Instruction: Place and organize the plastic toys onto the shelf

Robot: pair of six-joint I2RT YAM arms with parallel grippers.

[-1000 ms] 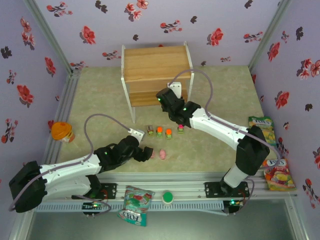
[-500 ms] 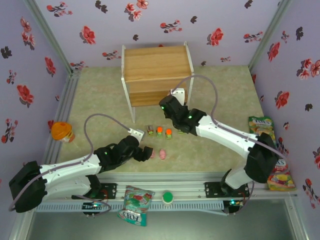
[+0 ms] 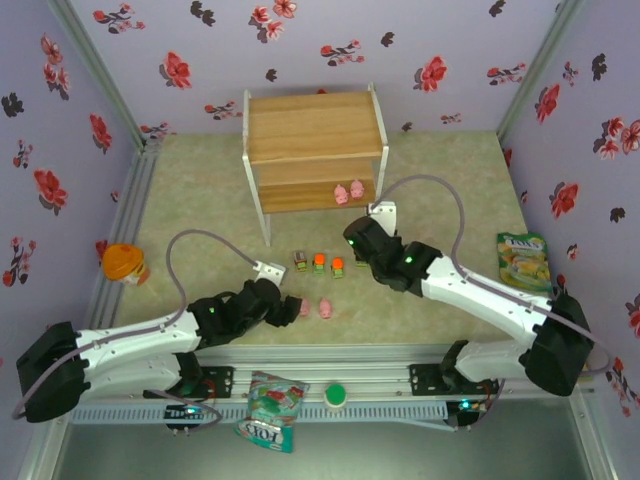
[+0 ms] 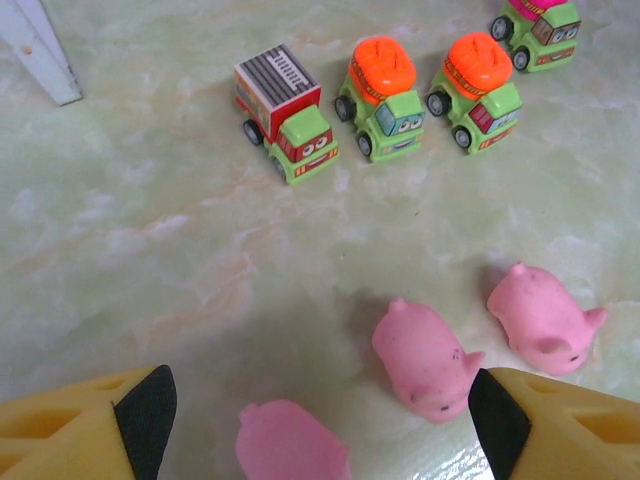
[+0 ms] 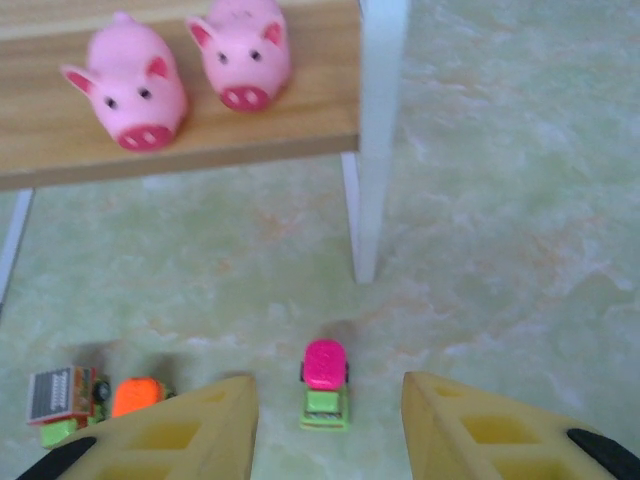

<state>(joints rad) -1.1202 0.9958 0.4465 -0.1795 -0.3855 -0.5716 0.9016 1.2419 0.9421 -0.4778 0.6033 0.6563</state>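
Marbled table (image 3: 440, 175) holds three pigs (image 4: 425, 360); left hand (image 4: 322, 415), spread wide, brackets them for a likely pick; right hand (image 5: 328, 420) gapes empty over a car (image 5: 324, 365).

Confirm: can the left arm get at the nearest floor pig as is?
Likely yes. The left tool stands open with that pig between its fingers, and nothing lies over it. A second pig lies close beside it, near the other finger, so closing may nudge it.
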